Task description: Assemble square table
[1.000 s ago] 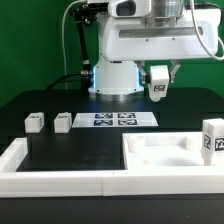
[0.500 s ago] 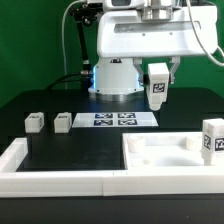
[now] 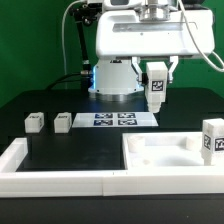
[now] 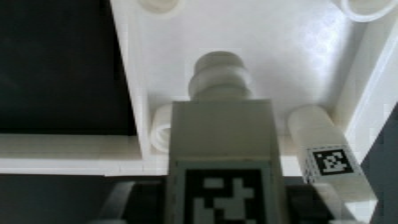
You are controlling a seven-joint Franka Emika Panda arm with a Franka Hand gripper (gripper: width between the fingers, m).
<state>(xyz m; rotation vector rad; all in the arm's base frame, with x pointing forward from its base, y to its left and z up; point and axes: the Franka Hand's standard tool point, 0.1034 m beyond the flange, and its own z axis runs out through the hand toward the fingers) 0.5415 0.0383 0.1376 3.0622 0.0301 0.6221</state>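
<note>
Black table; hand aloft, gripping leg, seemingly upright.

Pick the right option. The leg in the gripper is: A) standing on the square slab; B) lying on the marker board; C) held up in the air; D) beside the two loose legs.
C: the gripper holds the leg clear of the table.

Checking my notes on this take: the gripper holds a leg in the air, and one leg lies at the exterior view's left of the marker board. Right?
No. Two legs lie left of the marker board, not one, as the exterior view shows. The gripper does hold a leg in the air.
</note>
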